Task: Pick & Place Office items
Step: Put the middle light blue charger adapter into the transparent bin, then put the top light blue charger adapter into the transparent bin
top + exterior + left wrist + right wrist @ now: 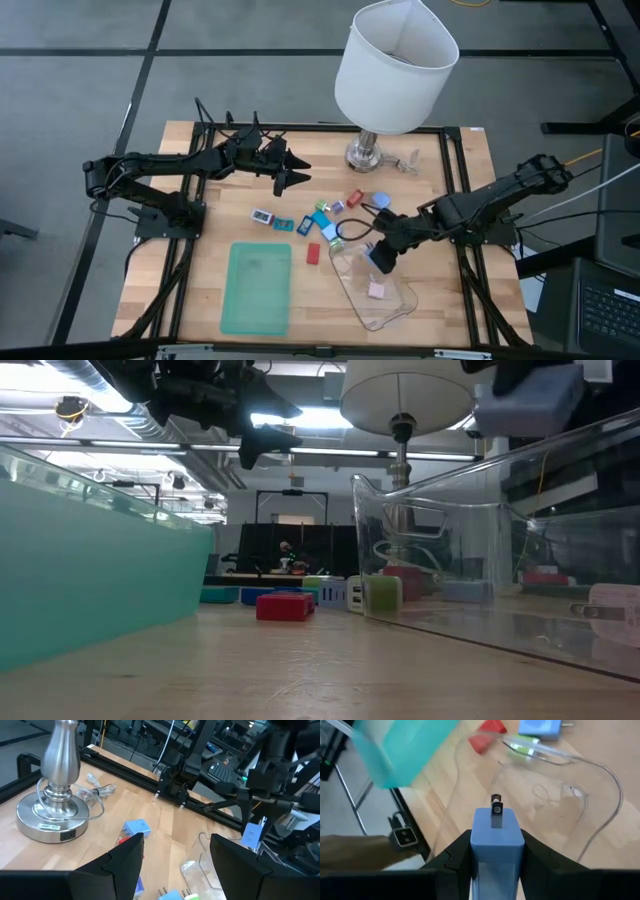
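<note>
Small office items in blue, teal, red and white lie scattered mid-table (312, 222). My right gripper (383, 256) hovers over the clear plastic tub (396, 308), shut on a light blue piece with two metal prongs (496, 836). A pink piece (376, 290) lies flat on the tub's floor. My left gripper (292, 170) hangs open above the table's far left part, near the lamp, touching nothing; its wrist view shows a blue piece (136, 827) on the wood ahead. My right gripper pinches the light blue piece by its two long side faces (476, 851), one finger (456, 857) on each side. The fingers lie along the piece, slanting down from the table's right. The pronged end (496, 810) points past the fingertips. The piece is lifted clear above the tub (530, 400).
A green bin (257, 288) lies left of the tub near the table's near edge. A table lamp stands at the far edge on its metal base (364, 154), with its cord (408, 162) beside it. Black frame rails (455, 180) border the table.
</note>
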Controlling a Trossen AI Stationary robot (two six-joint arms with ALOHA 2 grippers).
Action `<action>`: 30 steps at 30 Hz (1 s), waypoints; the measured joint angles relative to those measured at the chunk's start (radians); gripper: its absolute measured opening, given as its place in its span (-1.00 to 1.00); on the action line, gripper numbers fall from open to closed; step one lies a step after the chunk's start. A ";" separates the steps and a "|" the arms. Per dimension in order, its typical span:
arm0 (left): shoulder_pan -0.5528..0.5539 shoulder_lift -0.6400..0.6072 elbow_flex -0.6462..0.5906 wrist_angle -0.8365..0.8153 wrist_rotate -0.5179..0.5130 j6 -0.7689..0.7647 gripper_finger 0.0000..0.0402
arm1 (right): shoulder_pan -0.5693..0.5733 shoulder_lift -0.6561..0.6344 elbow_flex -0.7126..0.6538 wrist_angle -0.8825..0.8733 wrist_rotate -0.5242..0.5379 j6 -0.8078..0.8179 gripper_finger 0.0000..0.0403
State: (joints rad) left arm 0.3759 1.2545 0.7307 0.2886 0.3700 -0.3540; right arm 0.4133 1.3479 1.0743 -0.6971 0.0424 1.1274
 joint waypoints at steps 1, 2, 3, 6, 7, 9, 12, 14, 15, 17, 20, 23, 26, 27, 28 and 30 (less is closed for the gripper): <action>0.000 0.000 0.000 0.000 -0.006 -0.001 0.11 | 0.000 0.000 -0.006 -0.004 -0.007 -0.008 -0.41; 0.000 0.000 0.000 0.000 -0.016 -0.001 0.11 | 0.000 0.001 -0.010 -0.007 -0.011 -0.014 -0.41; 0.000 0.000 0.000 0.000 -0.032 -0.001 0.11 | 0.000 0.004 -0.011 -0.008 -0.013 -0.020 -0.41; 0.000 0.000 0.000 0.002 -0.112 -0.002 0.11 | -0.001 0.006 -0.011 -0.034 -0.005 -0.039 -0.39; 0.000 0.000 0.000 0.006 -0.131 -0.002 0.11 | -0.005 0.006 -0.011 -0.040 -0.005 -0.040 -0.32; 0.000 0.000 0.000 0.028 -0.153 -0.010 0.11 | -0.015 0.006 -0.011 -0.065 -0.005 -0.046 -0.08; 0.000 0.000 0.000 0.069 -0.174 -0.064 0.11 | -0.032 0.006 -0.011 -0.115 -0.025 -0.086 0.25; 0.002 0.000 0.000 0.090 -0.190 -0.102 0.11 | -0.042 0.006 -0.011 -0.136 -0.029 -0.116 0.37; 0.005 0.000 0.000 0.095 -0.194 -0.110 0.11 | -0.047 0.006 -0.011 -0.137 -0.027 -0.133 0.38; 0.006 0.000 0.000 0.098 -0.196 -0.124 0.11 | -0.056 0.006 -0.011 -0.130 -0.008 -0.171 0.37; 0.006 0.000 0.000 0.098 -0.196 -0.165 0.11 | -0.068 0.006 -0.011 -0.127 0.039 -0.195 0.30; -0.001 0.000 0.000 0.098 -0.197 -0.210 0.11 | -0.086 0.006 -0.011 -0.144 0.068 -0.231 0.20; -0.029 0.000 0.000 0.098 -0.218 -0.191 0.11 | -0.111 0.006 -0.011 -0.169 0.118 -0.289 0.12; -0.042 0.000 0.000 0.098 -0.225 -0.179 0.11 | -0.125 0.006 -0.011 -0.183 0.126 -0.307 0.10; -0.055 0.000 0.000 0.098 -0.232 -0.164 0.11 | -0.143 0.006 -0.011 -0.203 0.128 -0.327 0.10; -0.085 0.000 0.000 0.098 -0.261 -0.133 0.11 | -0.184 0.006 -0.011 -0.246 0.130 -0.354 0.10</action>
State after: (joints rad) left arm 0.2912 1.2545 0.7303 0.3862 0.1093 -0.4873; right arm 0.2291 1.3544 1.0630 -0.9435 0.1727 0.7738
